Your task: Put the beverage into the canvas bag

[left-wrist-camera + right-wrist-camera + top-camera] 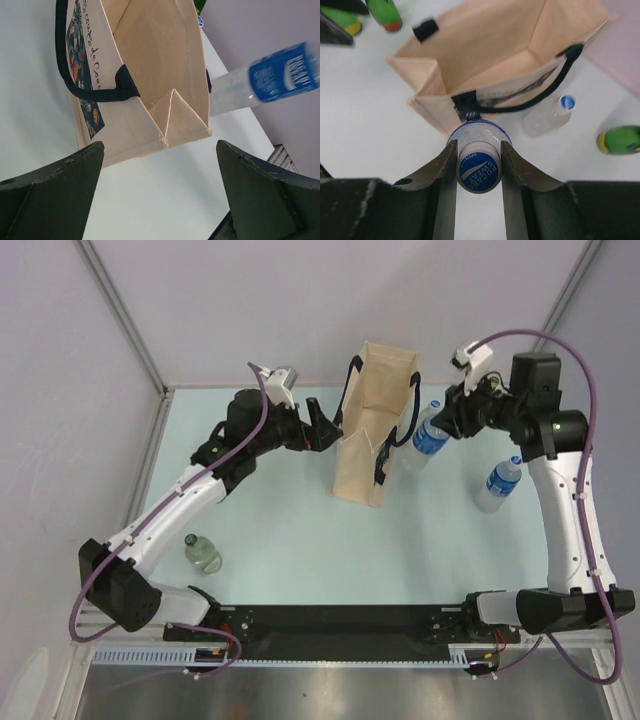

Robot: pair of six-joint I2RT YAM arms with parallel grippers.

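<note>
Risk at the rim: the bottle (428, 438) hangs tilted just beside the right side of the bag (365, 430), near the height of its mouth and not yet over it. If it crosses too low, its lower end can hit the rim and push the bag.
Risk at the strap: the dark strap (572, 51) on that side lies in the way. The bottle can catch on it and drag the bag.
Risk of tipping: the bag stands free on the surface (300, 530) and nothing steadies it.
Left claw (160, 147): wide open near the left side of the bag, with nothing between its fingers and not touching the cloth.
Right claw (479, 150): closed on the cap end of the bottle.
Risk in the grip: only the top is held, so I judge the long body can swing or slip when the arm turns.
Risk at the fold: the side fold (172, 115) points inward and makes the mouth narrower at one end.
Look of the bottle: clear plastic, with a blue label and a blue cap with white letters.
Look of the bag: beige cloth, upright, with an open rectangular mouth. The visible inside is bare, and one side carries a colourful print.
Second bottle (498, 485): stands further right of the bag, well apart.
</note>
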